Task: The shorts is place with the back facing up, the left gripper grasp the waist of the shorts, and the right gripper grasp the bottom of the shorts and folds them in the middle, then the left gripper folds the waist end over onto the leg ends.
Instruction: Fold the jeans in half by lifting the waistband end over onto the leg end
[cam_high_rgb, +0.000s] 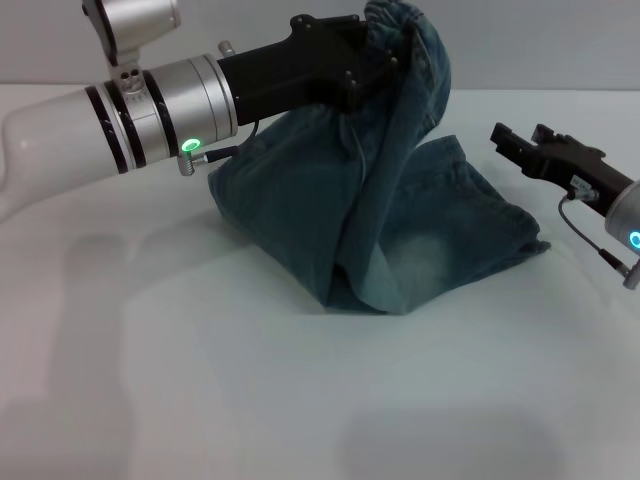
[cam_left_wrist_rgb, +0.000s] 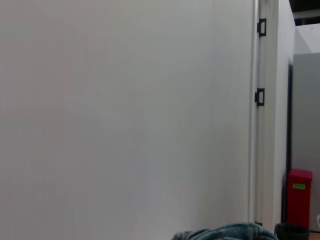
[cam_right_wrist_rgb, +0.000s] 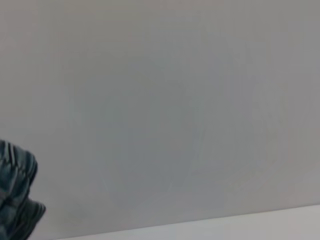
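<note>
The blue denim shorts (cam_high_rgb: 300, 190) lie partly on the white table (cam_high_rgb: 200, 380), with the waist end pulled up high at the back. My left gripper (cam_high_rgb: 385, 45) is shut on that waist, its fingers buried in the bunched cloth. The leg ends (cam_high_rgb: 450, 250) rest flat on the table toward the right. Off to the right of them, my right gripper (cam_high_rgb: 508, 142) hovers open, apart from the cloth and holding nothing. A strip of denim (cam_left_wrist_rgb: 225, 232) shows in the left wrist view, and a corner of denim (cam_right_wrist_rgb: 15, 170) shows in the right wrist view.
The table stretches bare toward the front and left. In the left wrist view a pale wall panel (cam_left_wrist_rgb: 125, 110) fills most of the picture, with a red bin (cam_left_wrist_rgb: 299, 200) far off beside it.
</note>
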